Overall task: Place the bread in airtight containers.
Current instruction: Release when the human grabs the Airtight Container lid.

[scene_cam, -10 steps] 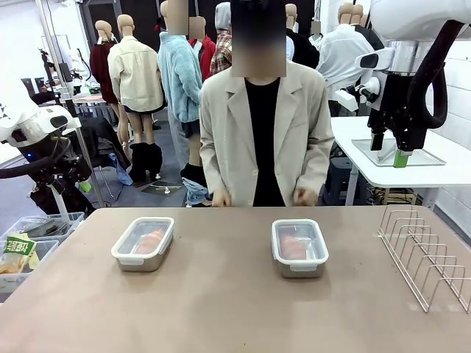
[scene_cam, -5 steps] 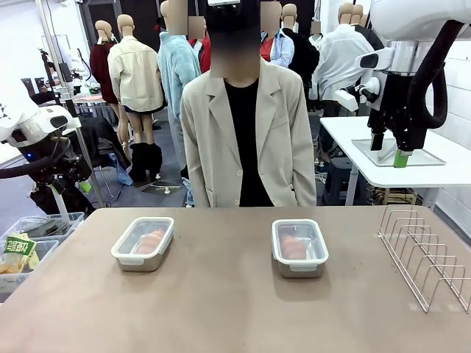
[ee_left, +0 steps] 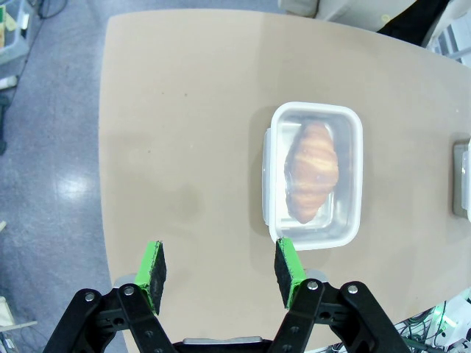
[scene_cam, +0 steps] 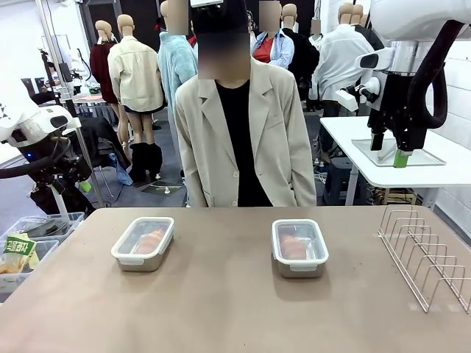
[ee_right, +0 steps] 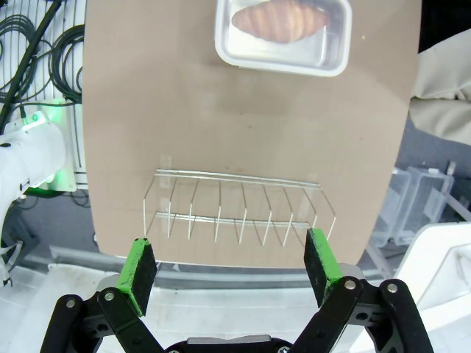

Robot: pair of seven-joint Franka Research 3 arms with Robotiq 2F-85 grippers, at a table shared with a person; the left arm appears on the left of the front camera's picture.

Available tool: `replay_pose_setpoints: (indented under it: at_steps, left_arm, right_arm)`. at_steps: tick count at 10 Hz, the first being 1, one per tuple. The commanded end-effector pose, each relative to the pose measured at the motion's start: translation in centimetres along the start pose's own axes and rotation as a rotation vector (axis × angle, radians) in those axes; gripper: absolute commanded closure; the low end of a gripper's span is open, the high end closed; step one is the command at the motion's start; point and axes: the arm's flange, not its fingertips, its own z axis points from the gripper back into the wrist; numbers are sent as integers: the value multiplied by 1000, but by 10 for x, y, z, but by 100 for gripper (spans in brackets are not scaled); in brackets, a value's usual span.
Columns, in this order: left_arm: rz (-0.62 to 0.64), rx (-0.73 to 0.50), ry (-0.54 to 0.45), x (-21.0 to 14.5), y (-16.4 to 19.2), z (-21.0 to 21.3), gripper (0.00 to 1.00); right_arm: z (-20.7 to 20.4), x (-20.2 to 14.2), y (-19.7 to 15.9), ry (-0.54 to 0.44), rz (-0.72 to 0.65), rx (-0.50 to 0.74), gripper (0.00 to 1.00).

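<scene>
Currently, notes for you at the controls, clock directions read off the front view with 12 at the person.

Risk, lids: both lids look seated, but you can't confirm from these views that the rims are pressed down all round; a lid resting loose would leave a pan not airtight. That is a judgement.

Risk, arm travel: if you bring either arm down without a clear target, a finger could clip a pan rim and skid it across the smooth table (scene_cam: 221, 309).

Risk, rack: the wire rack (scene_cam: 427, 257) sits at 3 o'clock, directly beneath the right gripper's view; a descent there would snag the wires.

Left container (scene_cam: 143, 243): steel pan at about 10 o'clock, clear white-rimmed lid on; one croissant (ee_left: 311, 170) lies lengthwise inside, touching nothing outside the pan.

Right container (scene_cam: 299, 247): steel pan at about 1 o'clock, lidded likewise; one roll (ee_right: 282, 18) inside, seen through the lid.

Loose bread: none seen on the tabletop, so the task looks essentially complete.

Left gripper (ee_left: 221, 266): jaws parted, nothing between the green pads, high above the left edge of the table.

Right gripper (ee_right: 232, 273): jaws spread wide, empty, raised well above the rack.

Person (scene_cam: 235, 125): stands at 12 o'clock behind the table, no hands on it.
</scene>
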Motion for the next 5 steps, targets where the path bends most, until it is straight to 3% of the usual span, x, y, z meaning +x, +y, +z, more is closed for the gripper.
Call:
replay_pose_setpoints:
  at_steps: [1, 5]
  left_arm:
    - [7, 21, 3, 0, 1, 2, 23]
    - [7, 21, 3, 0, 1, 2, 23]
  right_arm:
    - [0, 0, -2, -1, 0, 1, 0]
    - [0, 0, -2, -1, 0, 1, 0]
